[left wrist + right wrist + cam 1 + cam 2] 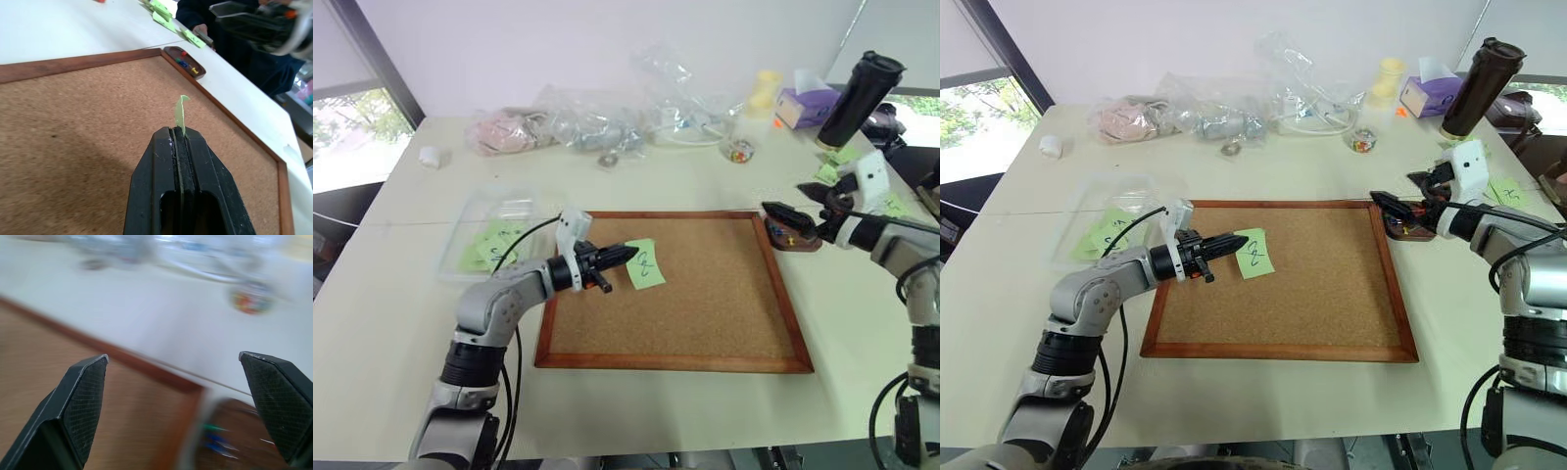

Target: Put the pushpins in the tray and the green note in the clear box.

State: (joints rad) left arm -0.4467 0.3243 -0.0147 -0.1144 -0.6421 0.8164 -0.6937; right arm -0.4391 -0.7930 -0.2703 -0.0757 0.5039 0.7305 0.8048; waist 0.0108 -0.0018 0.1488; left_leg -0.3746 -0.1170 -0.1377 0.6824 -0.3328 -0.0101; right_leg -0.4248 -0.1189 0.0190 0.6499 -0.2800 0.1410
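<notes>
Left wrist view shows my left pincer (180, 142) clenched on the edge of the green note (181, 113), which stands up thin between the closed black fingers above the corkboard (88, 127). From the head camera, that note (645, 264) hangs off the fingertips over the upper left part of the board, its scribble facing the camera. My right pincer (178, 396) is released, jaws spread wide, and hovers by the board's far right corner, just above the tray (798, 239). The tray sits on the surface touching the board's right frame, with small coloured pushpins (187, 62) lying inside. The clear box (499, 235) rests on the surface just beyond the board's left edge, with other green slips in it.
</notes>
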